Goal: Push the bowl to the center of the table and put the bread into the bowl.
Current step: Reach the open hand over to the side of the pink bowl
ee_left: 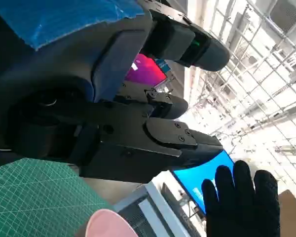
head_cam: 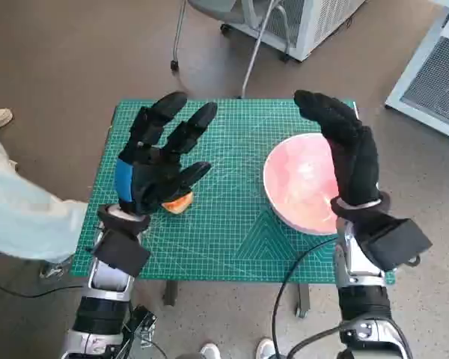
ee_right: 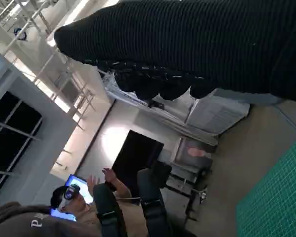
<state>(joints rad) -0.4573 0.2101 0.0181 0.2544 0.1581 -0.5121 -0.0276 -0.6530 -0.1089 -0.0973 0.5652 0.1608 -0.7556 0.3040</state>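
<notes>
Both hands hover with fingers spread, holding nothing; the left hand point(head_cam: 159, 163) hangs over the bread point(head_cam: 179, 202), which lies on the green table point(head_cam: 232, 239); the right hand point(head_cam: 344, 149) is above the pink bowl point(head_cam: 303, 183) toward the table's right side.

We see a green cutting mat point(head_cam: 232, 232) covering the small table. Our left hand point(head_cam: 159, 161), blue tape on its back, is raised over the mat's left half with its fingers spread, holding nothing. Part of the bread point(head_cam: 179, 203) shows below it, lying on the mat. Our gloved right hand point(head_cam: 346, 153) stands over the far right part of the pink bowl point(head_cam: 299, 183), fingers extended. A pale sleeve point(head_cam: 19, 213) enters at the left edge.
</notes>
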